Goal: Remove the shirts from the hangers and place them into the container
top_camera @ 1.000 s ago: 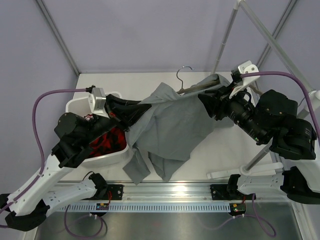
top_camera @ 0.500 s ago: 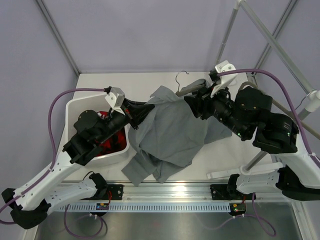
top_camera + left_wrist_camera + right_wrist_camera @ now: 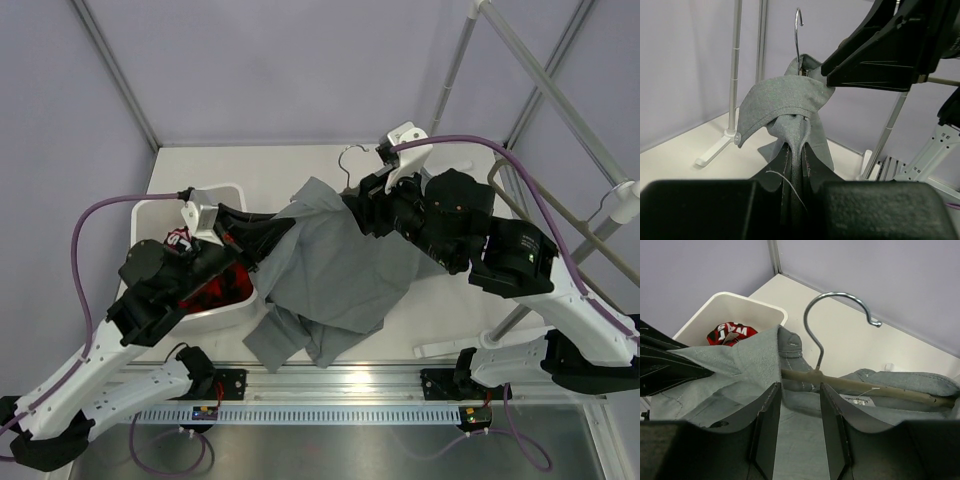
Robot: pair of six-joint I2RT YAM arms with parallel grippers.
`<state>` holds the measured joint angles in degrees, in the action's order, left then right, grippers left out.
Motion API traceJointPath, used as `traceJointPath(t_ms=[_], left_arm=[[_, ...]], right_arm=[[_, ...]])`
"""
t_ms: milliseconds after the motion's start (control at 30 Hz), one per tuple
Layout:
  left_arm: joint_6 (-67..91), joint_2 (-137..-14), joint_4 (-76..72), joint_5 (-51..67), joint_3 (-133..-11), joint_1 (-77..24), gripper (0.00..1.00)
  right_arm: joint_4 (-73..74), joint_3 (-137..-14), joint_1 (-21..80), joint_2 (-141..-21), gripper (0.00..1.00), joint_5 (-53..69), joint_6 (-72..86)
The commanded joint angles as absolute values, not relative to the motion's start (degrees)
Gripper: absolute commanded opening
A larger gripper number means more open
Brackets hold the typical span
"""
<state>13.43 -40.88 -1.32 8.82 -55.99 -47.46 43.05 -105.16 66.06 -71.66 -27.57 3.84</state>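
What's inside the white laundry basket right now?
The red garment with white lettering lies bunched in the laundry basket. The left arm and the grey shirt cover much of the inside, so the bottom cannot be seen.

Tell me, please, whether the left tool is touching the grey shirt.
Touching: the left wrist view shows a fold of the grey shirt pinched inside the shut left tool.
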Motion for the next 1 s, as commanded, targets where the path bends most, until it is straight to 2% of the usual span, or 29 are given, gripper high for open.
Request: traceJointPath(t_ms=[0, 733, 967], left_arm=[[14.85, -38.76, -7.47, 10.28, -55.20, -47.64, 0.00], [15.56, -33.66, -4.66, 11.86, -54.58, -47.64, 0.00], [16.00, -33.49, -5.01, 12.39, -54.67, -47.64, 0.00]], right_arm=[[39.64, -105.29, 66.09, -71.37, 0.45, -29.18, 3.25], [37.53, -104.94, 64.51, -73.83, 0.43, -28.65, 3.78], [35.86, -102.92, 63.02, -74.71, 0.40, -26.19, 5.01]])
